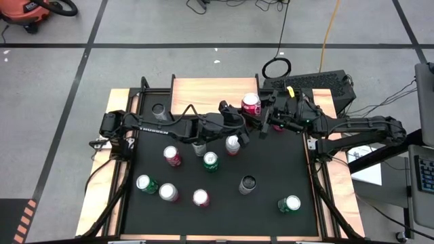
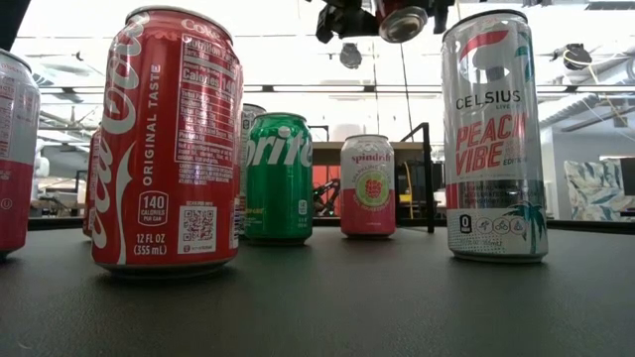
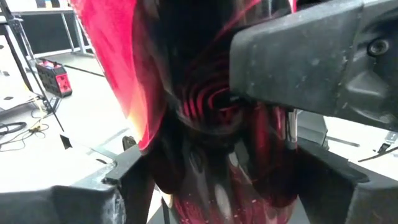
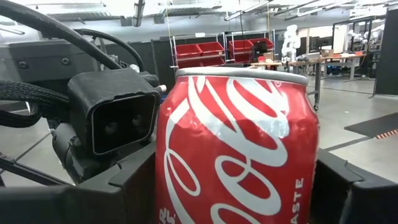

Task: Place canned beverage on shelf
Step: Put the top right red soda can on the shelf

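A red Coca-Cola can with a silver top (image 1: 251, 104) is held in the air near the right end of the light-wood shelf on thin black legs (image 1: 203, 95), at the far side of the black mat (image 1: 271, 169). The right gripper (image 1: 266, 116) is clamped on this can (its red side fills the right wrist view between the dark fingers (image 4: 134, 186)). The left gripper (image 1: 239, 115) sits just left of the can, its fingers straddling it; whether they press it I cannot tell. Other cans stand scattered on the mat, a green Sprite can (image 2: 278, 178) among them.
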Robot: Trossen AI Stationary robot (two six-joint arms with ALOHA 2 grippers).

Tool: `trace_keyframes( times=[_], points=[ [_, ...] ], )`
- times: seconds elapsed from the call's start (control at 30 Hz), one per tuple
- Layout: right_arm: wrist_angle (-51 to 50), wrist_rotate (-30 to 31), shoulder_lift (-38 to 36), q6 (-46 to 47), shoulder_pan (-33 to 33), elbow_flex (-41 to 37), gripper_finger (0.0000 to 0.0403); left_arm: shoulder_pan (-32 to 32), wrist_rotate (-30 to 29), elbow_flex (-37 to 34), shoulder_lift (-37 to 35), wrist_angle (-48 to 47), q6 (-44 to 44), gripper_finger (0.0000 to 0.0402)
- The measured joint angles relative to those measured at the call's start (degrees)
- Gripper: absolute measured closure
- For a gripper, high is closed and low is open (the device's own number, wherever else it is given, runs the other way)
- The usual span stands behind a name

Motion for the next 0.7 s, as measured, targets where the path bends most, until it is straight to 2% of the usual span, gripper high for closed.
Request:
trace_keyframes(
  times=[0.17,0.3,0.5,0.7],
  points=[
    [-2.5,0.1,-0.2,0.3,0.0,0.0,0.0122,0.0,0.1,0.0,0.0,-1.5,0.1,0.0105],
    [-6.3,0.0,-1.5,0.7,0.0,0.0,0.0092,0.0,0.6,0.0,0.1,-3.4,0.8,0.0104],
    [-11.7,-5.2,-5.0,0.6,0.0,0.0,0.0047,-0.3,6.4,0.0,0.1,-3.8,2.1,0.0104],
    [-14.9,-11.1,-8.0,0.1,0.0,0.0,0.0037,0.0,12.1,0.0,0.1,-3.6,2.4,0.0104]
  ],
)
